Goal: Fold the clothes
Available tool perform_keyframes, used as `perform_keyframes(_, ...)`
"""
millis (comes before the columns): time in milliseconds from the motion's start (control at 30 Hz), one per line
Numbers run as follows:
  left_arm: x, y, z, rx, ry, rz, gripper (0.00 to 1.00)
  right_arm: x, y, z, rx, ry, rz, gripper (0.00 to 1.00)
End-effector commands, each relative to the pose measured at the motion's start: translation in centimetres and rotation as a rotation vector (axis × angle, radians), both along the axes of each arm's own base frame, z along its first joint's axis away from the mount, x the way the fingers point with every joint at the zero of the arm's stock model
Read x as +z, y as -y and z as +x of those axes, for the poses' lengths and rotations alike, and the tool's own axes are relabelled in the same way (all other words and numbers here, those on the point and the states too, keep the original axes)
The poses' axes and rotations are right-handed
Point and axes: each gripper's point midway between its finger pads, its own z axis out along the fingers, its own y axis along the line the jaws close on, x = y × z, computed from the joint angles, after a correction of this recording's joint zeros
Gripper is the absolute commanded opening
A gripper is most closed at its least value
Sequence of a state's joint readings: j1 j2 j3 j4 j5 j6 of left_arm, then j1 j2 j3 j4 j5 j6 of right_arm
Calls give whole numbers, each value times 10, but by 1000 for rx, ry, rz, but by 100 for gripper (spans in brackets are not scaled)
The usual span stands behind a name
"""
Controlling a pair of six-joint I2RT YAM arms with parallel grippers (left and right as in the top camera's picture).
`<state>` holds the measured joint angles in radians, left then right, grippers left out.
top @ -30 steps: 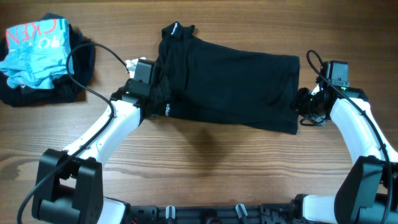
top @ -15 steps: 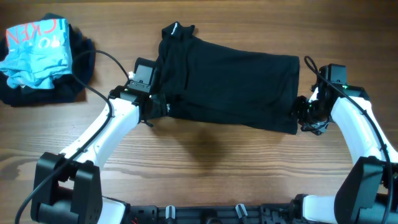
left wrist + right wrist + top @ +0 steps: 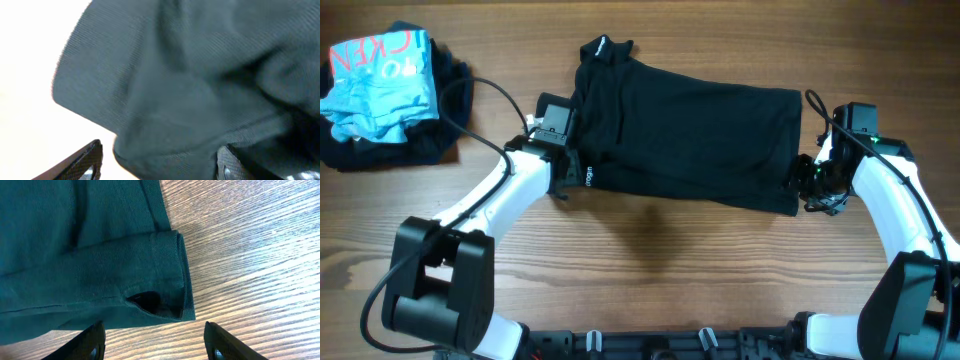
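1. The left gripper (image 3: 160, 161) has its fingers (image 3: 90, 159) spread wide, and the hem of the black thin-fabric T-shirt (image 3: 690, 135) lies between them unclamped.
2. The right gripper (image 3: 155, 339) hangs with its fingers wide over the shirt's near right corner.
3. Change: the left arm has swung onto the near left corner, so both corners now appear ready for gripping.
4. Count: one T-shirt spread flat on the wooden table (image 3: 650, 265), two grippers, and one light-blue garment (image 3: 375, 70) well apart.

A wooden table (image 3: 650, 270) with pale brown grain carries everything. A black T-shirt (image 3: 690, 140) lies flat on it as a broad, folded shape with its collar at its far left end. Its right corner rests directly on the boards, with one layer slightly gaping. Well to the left of the T-shirt, a heap of dark cloth (image 3: 445, 115) sits on the wood, and a crumpled light-blue garment (image 3: 375, 85) with red lettering lies on top of that heap. Nearer than the T-shirt, the wood is bare.
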<state>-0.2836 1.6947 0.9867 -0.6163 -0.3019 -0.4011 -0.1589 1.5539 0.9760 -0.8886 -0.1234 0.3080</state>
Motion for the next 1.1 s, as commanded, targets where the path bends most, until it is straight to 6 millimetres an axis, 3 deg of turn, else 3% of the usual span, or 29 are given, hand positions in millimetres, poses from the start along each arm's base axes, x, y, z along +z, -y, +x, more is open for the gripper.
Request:
perform_keyframes(0, 1, -21, 8, 50, 32, 40, 72, 8, 1, 8, 15, 42, 3, 64)
perform_keyframes(167, 3, -28, 17, 80, 69, 25, 67, 8, 1, 9, 15, 43, 2, 64)
perform_keyframes(400, 2, -19, 22, 67, 80, -25, 33, 9, 1, 9, 16, 44, 2, 64)
perform_keyframes(467, 4, -20, 25, 60, 95, -21, 17, 9, 1, 9, 16, 46, 0, 64)
perform_keyframes(533, 6, -20, 30, 10, 104, 0, 11, 8, 2, 9, 15, 45, -6, 64)
perform_keyframes(767, 20, -35, 48, -71, 169, 144, 10, 8, 2, 9, 18, 45, -6, 63)
perform_keyframes(967, 20, -35, 48, -78, 168, 148, 16, 8, 2, 7, 17, 37, -4, 64)
perform_keyframes(1067, 20, -35, 47, -78, 162, 149, 30, 8, 1, 4, 15, 24, 2, 64)
